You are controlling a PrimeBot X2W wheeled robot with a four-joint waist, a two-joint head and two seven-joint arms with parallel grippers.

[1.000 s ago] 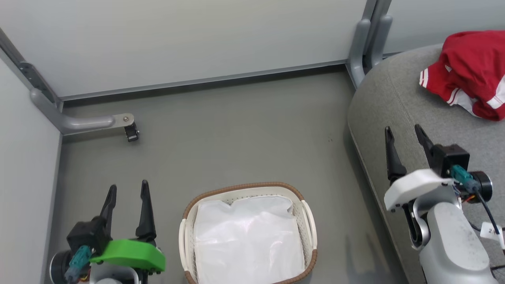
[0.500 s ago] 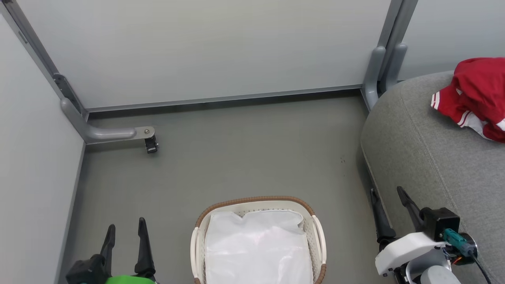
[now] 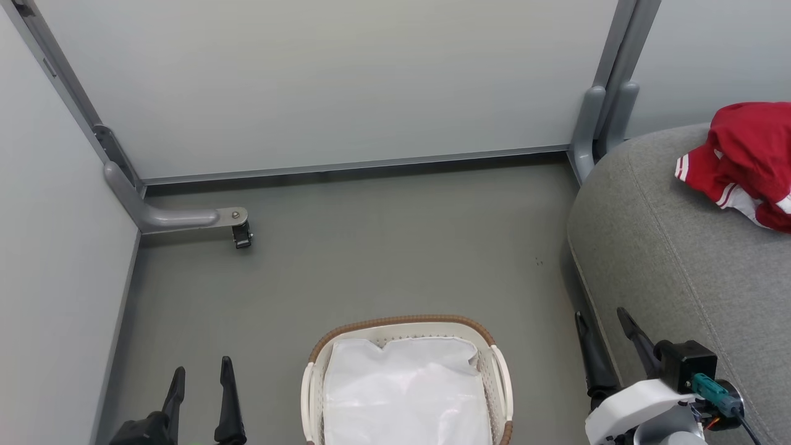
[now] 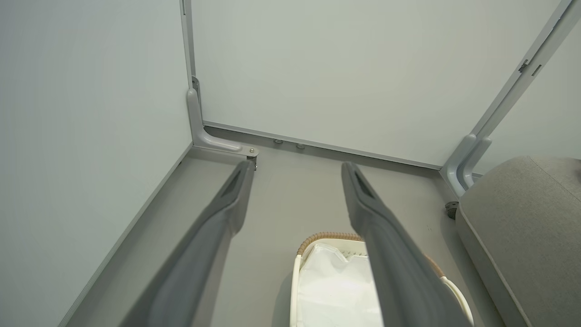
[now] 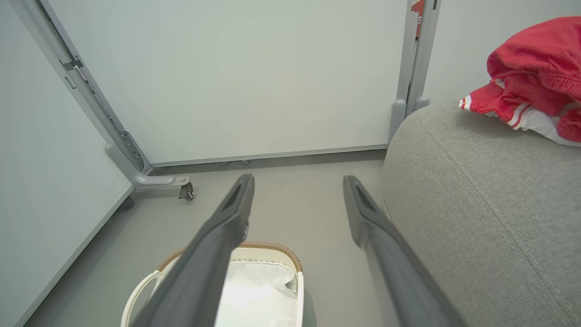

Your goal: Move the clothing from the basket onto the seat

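The red clothing (image 3: 744, 162) with white striped trim lies crumpled on the grey seat (image 3: 667, 247) at the right; the right wrist view shows the clothing (image 5: 531, 77) on the seat (image 5: 472, 200) too. The cream basket (image 3: 405, 324) with its brown rim stands on the floor at bottom centre, holding a white liner cloth (image 3: 405, 395). My left gripper (image 3: 202, 374) is open at the lower left, apart from the basket. My right gripper (image 3: 602, 321) is open beside the seat's front edge, holding nothing.
Pale partition panels (image 3: 321, 80) close off the back and left. A grey bracket foot with a small castor (image 3: 241, 235) juts over the floor at the left. A grey post (image 3: 599, 117) stands behind the seat's corner. Grey floor (image 3: 383, 247) lies between basket and wall.
The head camera has tilted, so the whole picture has slid downward. Both grippers now sit lower in the view, still open. The clothing rests unmoved on the seat.
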